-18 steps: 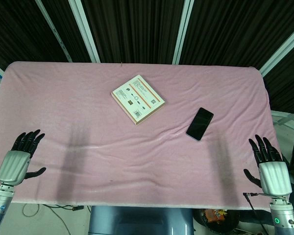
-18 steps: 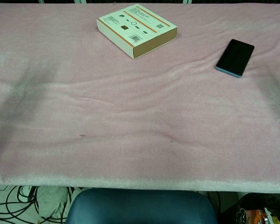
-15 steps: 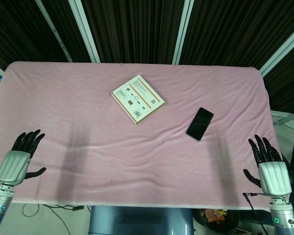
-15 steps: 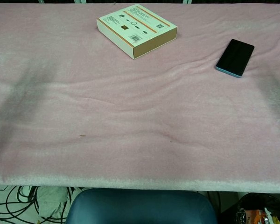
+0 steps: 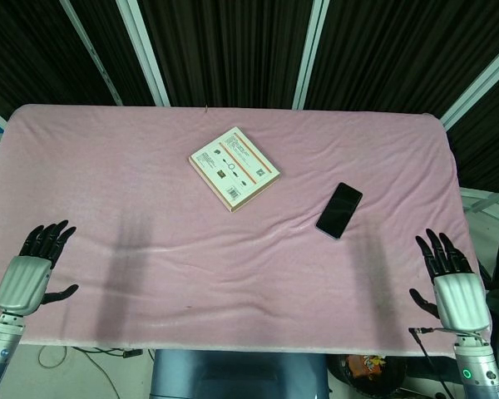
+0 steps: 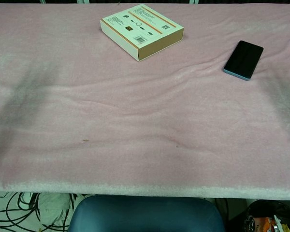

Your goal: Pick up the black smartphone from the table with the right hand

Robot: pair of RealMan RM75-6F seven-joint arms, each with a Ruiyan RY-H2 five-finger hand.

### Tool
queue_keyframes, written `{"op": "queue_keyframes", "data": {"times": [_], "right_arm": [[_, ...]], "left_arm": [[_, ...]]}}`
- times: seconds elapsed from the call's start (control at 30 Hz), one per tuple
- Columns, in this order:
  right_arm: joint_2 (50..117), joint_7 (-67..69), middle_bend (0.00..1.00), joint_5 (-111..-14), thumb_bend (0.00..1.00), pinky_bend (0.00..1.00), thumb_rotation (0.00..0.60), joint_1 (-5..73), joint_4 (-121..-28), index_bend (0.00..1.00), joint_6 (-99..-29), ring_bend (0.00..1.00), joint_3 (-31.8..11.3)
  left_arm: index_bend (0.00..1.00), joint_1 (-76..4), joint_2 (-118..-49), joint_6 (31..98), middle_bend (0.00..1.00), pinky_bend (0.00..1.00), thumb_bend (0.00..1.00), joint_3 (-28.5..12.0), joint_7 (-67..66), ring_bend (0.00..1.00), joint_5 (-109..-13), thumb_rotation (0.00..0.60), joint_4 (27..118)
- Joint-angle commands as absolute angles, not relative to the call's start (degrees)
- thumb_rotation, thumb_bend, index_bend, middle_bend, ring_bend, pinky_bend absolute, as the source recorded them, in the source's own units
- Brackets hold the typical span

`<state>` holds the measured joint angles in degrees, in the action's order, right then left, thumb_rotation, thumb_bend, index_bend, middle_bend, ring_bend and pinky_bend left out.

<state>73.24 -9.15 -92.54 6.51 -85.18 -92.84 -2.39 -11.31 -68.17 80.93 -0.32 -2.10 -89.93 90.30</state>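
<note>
Head view: the right hand begins to stir while the phone lies untouched.

From above, the right hand (image 5: pixel 451 279), grey-backed with black fingers spread and holding nothing, has crept slightly forward and inward from where it sat half a second ago, near the front right corner of the pink cloth-covered worktop (image 5: pixel 150 166). The flat black rectangular smartphone (image 5: pixel 339 210) has not moved; it lies screen-up on the cloth, well apart from that hand, right of the white and orange flat cardboard box (image 5: pixel 234 167). The left hand (image 5: pixel 33 268) stays put at the front left edge, fingers apart and empty. Neither hand shows in the chest view, where the smartphone (image 6: pixel 243 59) rests at the far right. To my eye the reach is only starting, with the whole approach and grasp yet to come.
</note>
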Motion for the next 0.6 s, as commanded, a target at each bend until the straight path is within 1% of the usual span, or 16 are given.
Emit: {"op": "queue_keyframes", "data": {"times": [0.03, 0.13, 0.23, 0.4, 0.6], "right_arm": [[73.05, -9.13, 0.00, -93.03, 0.19, 0.23, 0.600, 7.19, -85.62, 0.00, -92.17, 0.00, -2.60], [73.21, -8.71, 0.00, -92.95, 0.18, 0.23, 0.600, 8.59, -85.91, 0.00, -90.67, 0.00, -3.52], [73.51, -9.81, 0.00, -92.48, 0.17, 0.23, 0.600, 11.09, -85.19, 0.00, -87.65, 0.00, -4.97], [75.08, -12.72, 0.00, -89.07, 0.15, 0.23, 0.600, 17.10, -84.00, 0.00, -79.45, 0.00, -8.70], [79.93, -16.50, 0.00, -83.76, 0.14, 0.23, 0.600, 24.23, -79.41, 0.00, -69.97, 0.00, -12.58]], "left_arm": [[0.00, -11.30, -68.19, 80.90, 0.00, 0.00, 0.00, -0.37, -2.02, 0.00, -89.80, 0.600, 90.30], [0.00, -11.33, -68.31, 80.72, 0.00, 0.00, 0.00, -0.57, -2.07, 0.00, -89.29, 0.600, 90.12], [0.00, -11.45, -68.42, 80.36, 0.00, 0.00, 0.00, -0.78, -1.91, 0.00, -88.80, 0.600, 90.06], [0.00, -11.62, -68.41, 79.98, 0.00, 0.00, 0.00, -0.87, -1.76, 0.00, -88.52, 0.600, 90.10], [0.00, -11.67, -68.34, 79.89, 0.00, 0.00, 0.00, -0.97, -1.59, 0.00, -88.36, 0.600, 90.12]]}}
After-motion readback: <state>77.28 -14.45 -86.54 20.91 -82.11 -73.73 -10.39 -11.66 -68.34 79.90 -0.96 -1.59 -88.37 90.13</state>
